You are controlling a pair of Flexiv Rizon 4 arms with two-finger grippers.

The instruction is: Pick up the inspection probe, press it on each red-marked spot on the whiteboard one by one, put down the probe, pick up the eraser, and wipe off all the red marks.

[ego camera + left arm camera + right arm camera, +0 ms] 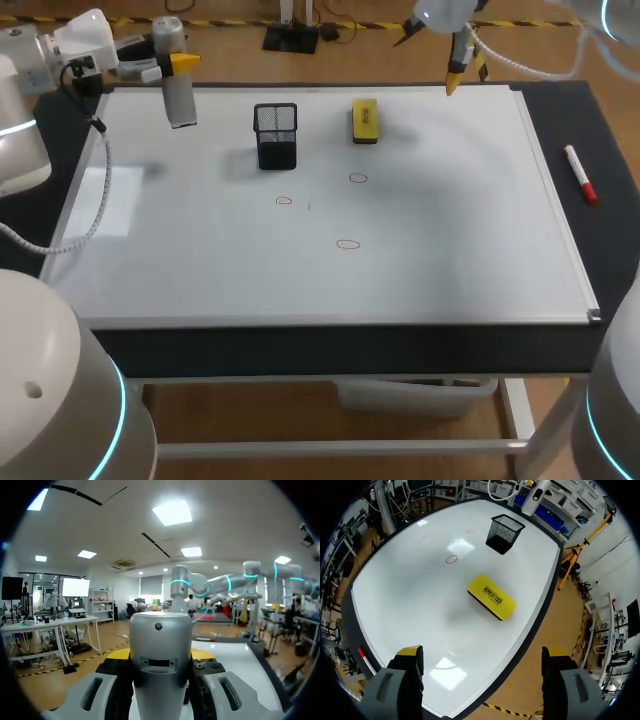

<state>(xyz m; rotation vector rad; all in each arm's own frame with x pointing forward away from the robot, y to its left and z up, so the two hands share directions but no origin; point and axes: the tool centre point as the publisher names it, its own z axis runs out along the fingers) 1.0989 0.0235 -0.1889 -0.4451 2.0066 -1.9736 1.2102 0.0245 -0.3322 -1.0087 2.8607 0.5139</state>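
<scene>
My left gripper (pixel 176 66) is shut on the silver cylindrical probe (pixel 180 98), held in the air over the whiteboard's far left corner. In the left wrist view the probe (pixel 161 650) stands clamped between the yellow-tipped fingers. Three small red circles lie mid-board: one (pixel 284 200), one (pixel 358 178) and one (pixel 347 243). The yellow eraser (pixel 365 120) lies flat near the far edge. My right gripper (pixel 462 70) hangs open above the far right part of the board, empty. From the right wrist view the eraser (pixel 491 596) lies ahead of its open fingers (pixel 410 655).
A black mesh pen cup (pixel 275 135) stands left of the eraser. A red marker (pixel 580 175) lies on the dark table strip right of the whiteboard (pixel 470 260). The board's frame runs along all sides.
</scene>
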